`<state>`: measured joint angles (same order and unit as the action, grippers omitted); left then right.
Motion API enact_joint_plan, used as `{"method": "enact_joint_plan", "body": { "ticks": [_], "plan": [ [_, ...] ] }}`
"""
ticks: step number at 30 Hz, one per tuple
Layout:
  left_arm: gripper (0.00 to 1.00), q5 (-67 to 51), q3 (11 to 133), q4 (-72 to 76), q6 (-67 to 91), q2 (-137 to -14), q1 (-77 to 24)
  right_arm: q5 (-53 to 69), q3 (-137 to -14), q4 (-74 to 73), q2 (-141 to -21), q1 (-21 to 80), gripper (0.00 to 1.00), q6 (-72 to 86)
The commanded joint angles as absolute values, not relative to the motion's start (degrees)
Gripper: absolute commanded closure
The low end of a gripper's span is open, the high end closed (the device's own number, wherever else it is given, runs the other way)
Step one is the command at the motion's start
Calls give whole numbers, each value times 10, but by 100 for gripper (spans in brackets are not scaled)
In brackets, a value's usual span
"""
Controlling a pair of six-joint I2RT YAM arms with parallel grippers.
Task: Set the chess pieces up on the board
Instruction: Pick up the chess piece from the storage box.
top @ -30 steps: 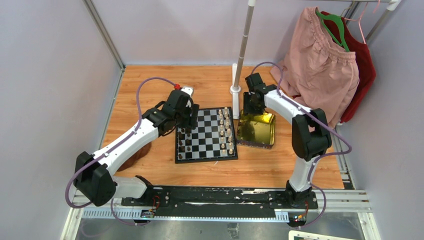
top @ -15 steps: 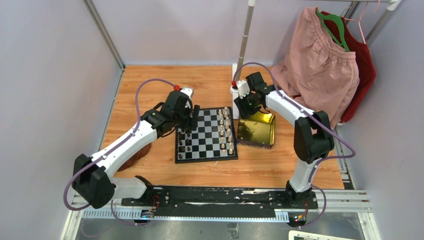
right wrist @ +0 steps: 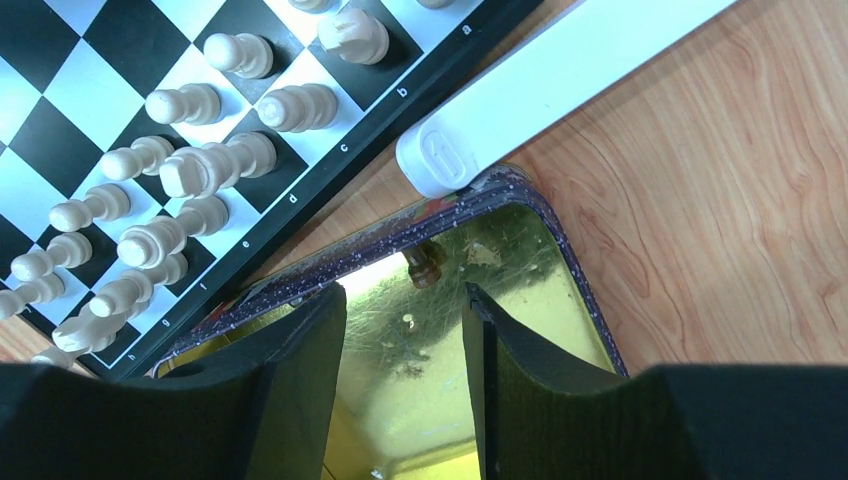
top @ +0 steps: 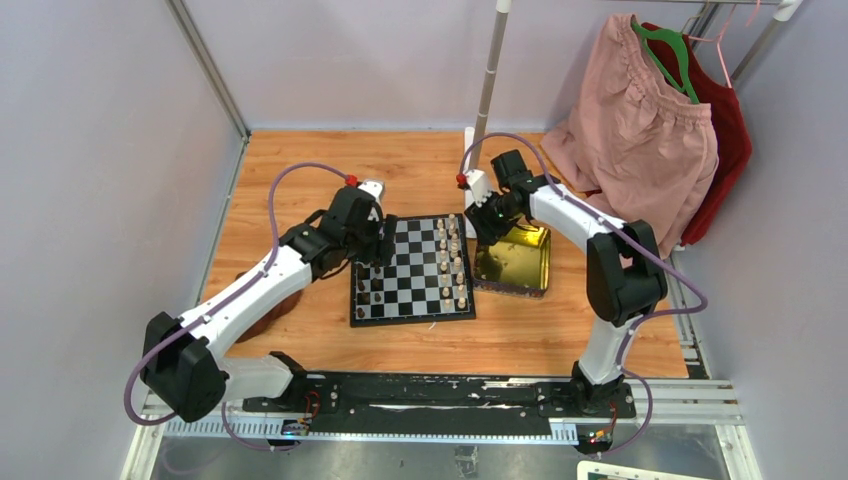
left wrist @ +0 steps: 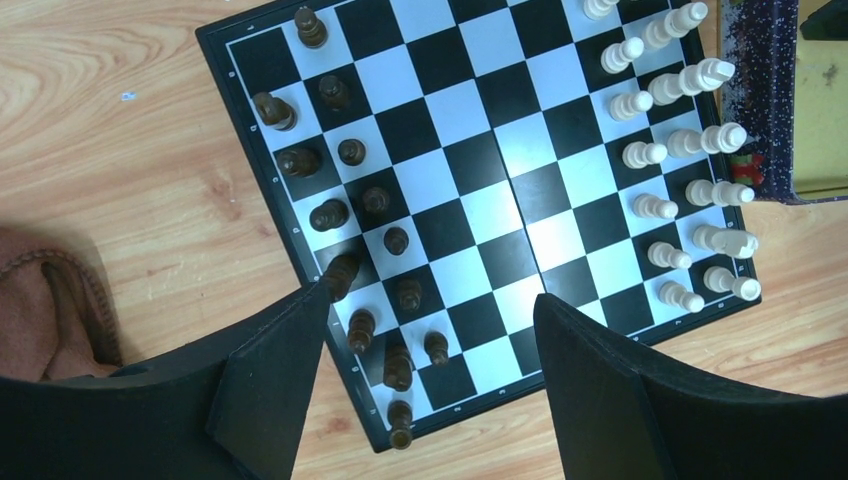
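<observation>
The board [top: 415, 275] lies mid-table. Dark chess pieces [left wrist: 351, 152] fill its left two columns and cream ones [left wrist: 690, 140] its right two. My left gripper [left wrist: 432, 300] hangs open above the board's [left wrist: 470, 110] dark-piece side with nothing between its fingers. One dark piece [left wrist: 340, 272] shows just past the left fingertip [left wrist: 300, 320]. My right gripper [right wrist: 403, 292] is open over the gold tray [right wrist: 560, 250], beside the cream pieces [right wrist: 200, 170]. A single dark piece [right wrist: 425, 265] lies in the tray's corner just ahead of its fingertips.
The gold tray [top: 515, 262] sits against the board's right edge. A white pole base [top: 470, 180] stands behind it, seen close as a white bar [right wrist: 560, 70]. Pink and red clothes [top: 640, 130] hang at the back right. A brown cloth [left wrist: 50, 300] lies left of the board.
My right gripper swung left toward the tray's far-left corner and its jaws widened. My left gripper shifted slightly left over the dark pieces and opened a little more.
</observation>
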<state>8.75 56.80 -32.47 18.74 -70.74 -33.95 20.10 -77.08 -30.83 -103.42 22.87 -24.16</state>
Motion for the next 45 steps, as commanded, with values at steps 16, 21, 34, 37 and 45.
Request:
{"method": "enact_joint_plan", "body": {
  "ticks": [16,21,34,37,45],
  "plan": [
    [20,74,583,-299,199,-739,-343,246,-741,-253,-1073,217,54,-273],
    [20,72,591,-300,198,-757,-343,264,-733,-231,-1085,214,57,-269],
    [20,73,619,-303,201,-791,-343,284,-785,-264,-1131,208,65,-278],
    [20,72,623,-303,200,-797,-343,289,-787,-264,-1129,203,70,-275],
    [20,75,635,-313,195,-802,-343,280,-782,-264,-1110,201,80,-256]
  ]
}}
